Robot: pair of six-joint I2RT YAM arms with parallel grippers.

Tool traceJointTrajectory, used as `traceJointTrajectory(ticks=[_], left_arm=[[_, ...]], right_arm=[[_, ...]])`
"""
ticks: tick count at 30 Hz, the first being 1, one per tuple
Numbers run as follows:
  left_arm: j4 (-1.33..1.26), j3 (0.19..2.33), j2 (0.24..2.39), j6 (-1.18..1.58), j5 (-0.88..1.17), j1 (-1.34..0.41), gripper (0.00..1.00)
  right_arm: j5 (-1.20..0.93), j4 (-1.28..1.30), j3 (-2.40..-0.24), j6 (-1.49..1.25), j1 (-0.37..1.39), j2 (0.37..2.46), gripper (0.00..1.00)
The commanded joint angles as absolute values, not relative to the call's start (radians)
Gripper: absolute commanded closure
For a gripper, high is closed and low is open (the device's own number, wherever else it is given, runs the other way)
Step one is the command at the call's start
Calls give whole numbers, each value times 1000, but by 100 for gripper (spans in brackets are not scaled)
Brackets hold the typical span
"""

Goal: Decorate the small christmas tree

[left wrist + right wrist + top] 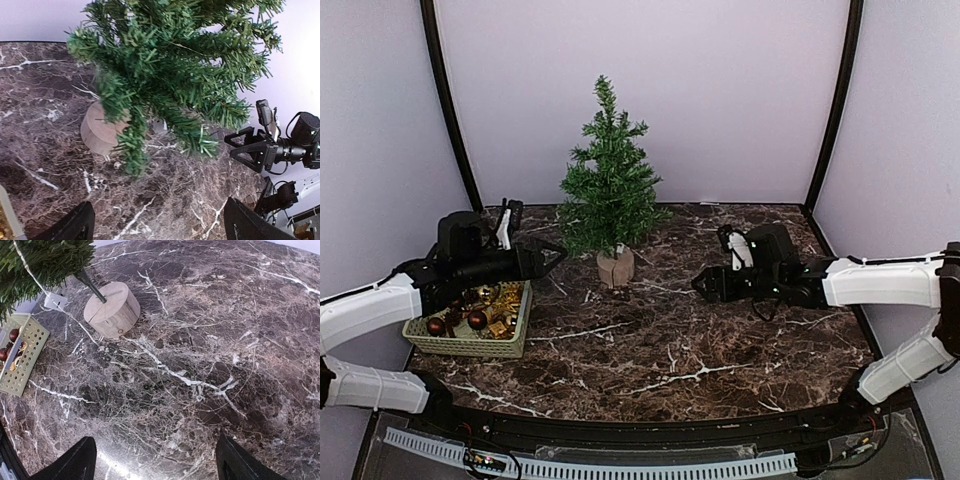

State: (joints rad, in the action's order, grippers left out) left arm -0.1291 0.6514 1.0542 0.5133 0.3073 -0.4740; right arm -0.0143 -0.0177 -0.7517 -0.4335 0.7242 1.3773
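Note:
The small christmas tree (610, 185) stands at the back middle of the marble table on a round pale wooden stump (615, 268). No ornament shows on its branches. My left gripper (556, 254) hovers open just left of the lower branches, nothing between its fingers; its wrist view has the tree (165, 65) and stump (102, 131) close ahead, with its gripper (160, 225) over bare marble. My right gripper (704, 285) is open and empty to the right of the stump, low over the table. In its wrist view the gripper (155, 465) faces the stump (111, 309).
A pale green perforated basket (470, 349) at the left edge, under my left arm, holds several dark red and gold ornaments (478, 318); the basket (22, 362) also shows in the right wrist view. A small white tag (55, 301) hangs near the trunk. Purple walls enclose the table.

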Motion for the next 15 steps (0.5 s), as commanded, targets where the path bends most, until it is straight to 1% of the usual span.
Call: traceJointTrajectory(ticks=[1, 7, 10, 15], left_arm=[[-234, 626, 1089, 598, 341, -504, 7], [-368, 618, 1164, 654, 395, -519, 5], [-380, 630, 1191, 655, 388, -529, 5], [-375, 640, 1229, 653, 376, -531, 4]], right_arm=[[19, -246, -717, -450, 711, 1395, 21], [48, -319, -725, -415, 701, 1501, 32], [56, -342, -731, -406, 690, 1550, 37], [43, -383, -741, -387, 675, 1620, 42]])
